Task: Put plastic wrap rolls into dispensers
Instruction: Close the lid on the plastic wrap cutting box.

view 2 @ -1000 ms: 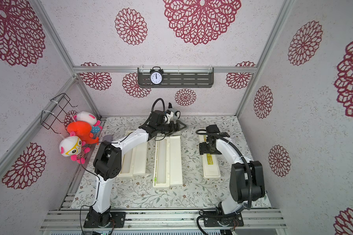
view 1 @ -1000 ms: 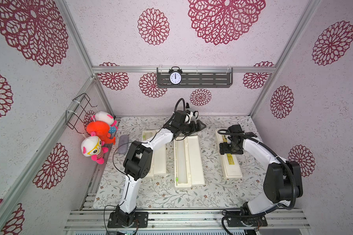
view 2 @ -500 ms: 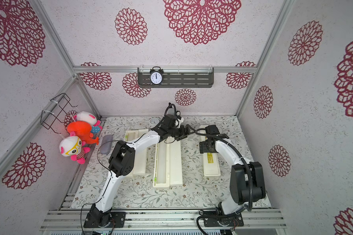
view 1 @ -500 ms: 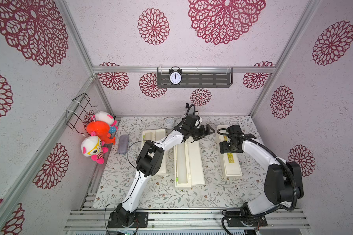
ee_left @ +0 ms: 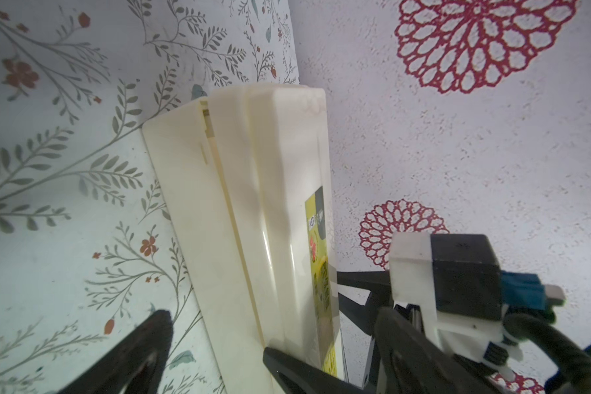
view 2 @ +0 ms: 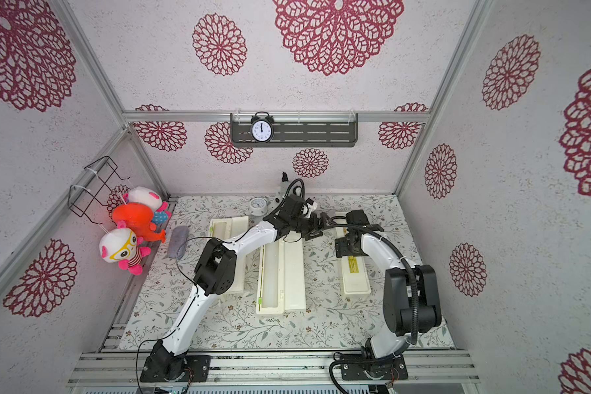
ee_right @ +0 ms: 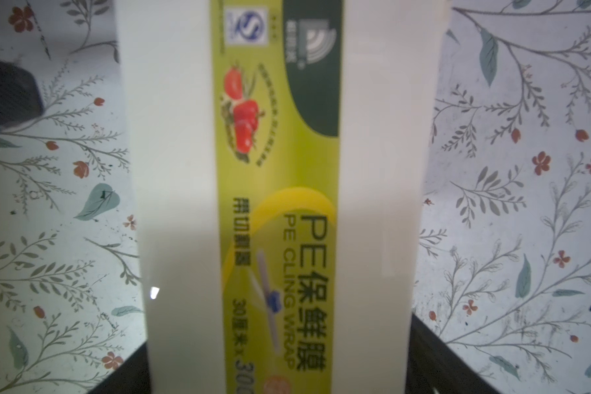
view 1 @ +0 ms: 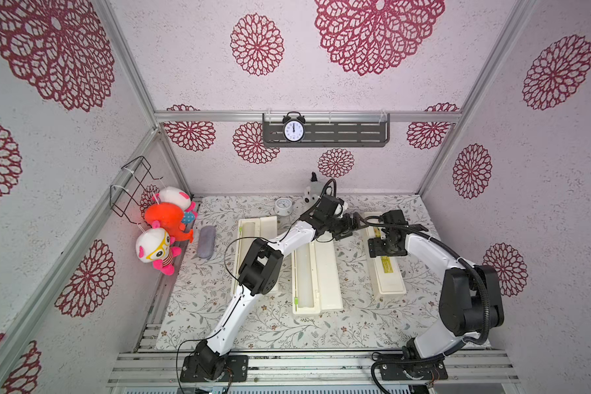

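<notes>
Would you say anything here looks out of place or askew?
Nothing looks spilled or broken. The left dispenser and middle dispenser lie open; only the labelled dispenser is shut, with the right gripper against its sides. A small clock lies stray on the mat at the back.

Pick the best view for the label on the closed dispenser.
Right wrist: the label on the dispenser fills the frame, print legible. Left wrist shows it edge-on; both top views show only a small yellow strip.

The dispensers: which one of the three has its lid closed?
The closed dispenser is the one under the right gripper, yellow-green label on top. The middle dispenser and the left dispenser lie open, lids folded flat.
</notes>
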You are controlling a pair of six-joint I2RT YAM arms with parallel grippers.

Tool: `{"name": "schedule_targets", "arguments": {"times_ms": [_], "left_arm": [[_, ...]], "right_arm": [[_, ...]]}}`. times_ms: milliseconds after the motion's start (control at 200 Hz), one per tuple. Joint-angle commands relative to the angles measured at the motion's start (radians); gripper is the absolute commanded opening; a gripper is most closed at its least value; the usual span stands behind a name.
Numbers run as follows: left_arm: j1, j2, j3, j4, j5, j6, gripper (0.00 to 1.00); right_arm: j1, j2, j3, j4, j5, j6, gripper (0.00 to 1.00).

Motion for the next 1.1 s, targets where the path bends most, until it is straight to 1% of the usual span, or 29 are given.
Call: {"name": "schedule_targets", "arguments": {"times_ms": [0, 275, 450, 666, 806, 971, 1096], "left_arm": [[-0.017, 0.036, 0.038, -0.012, 0.012, -0.024, 0.96], [-0.040, 0.086, 0.096, -0.036, 0.027, -0.037, 0.96], [-0.055, 0.110, 0.120, -0.055, 0.034, -0.043, 0.93], [-0.066, 0.122, 0.124, -0.058, 0.041, -0.049, 0.93], [-0.068, 0.124, 0.124, -0.057, 0.045, -0.051, 0.93], [-0.067, 0.126, 0.123, -0.060, 0.046, -0.048, 0.92], [-0.069, 0.129, 0.119, -0.061, 0.055, -0.048, 0.92]], "right_arm": [[-0.024, 0.001, -0.012, 0.030, -0.014, -0.029, 0.85], [-0.038, 0.013, -0.034, 0.056, -0.043, -0.025, 0.85], [-0.042, 0.015, -0.043, 0.054, -0.048, -0.022, 0.85], [-0.039, -0.031, -0.063, 0.069, -0.036, 0.013, 0.85], [-0.036, -0.047, -0.081, 0.092, -0.019, 0.009, 0.85], [-0.036, -0.019, -0.084, 0.112, -0.033, 0.000, 0.85], [-0.039, 0.000, -0.094, 0.126, -0.013, -0.017, 0.87]]}}
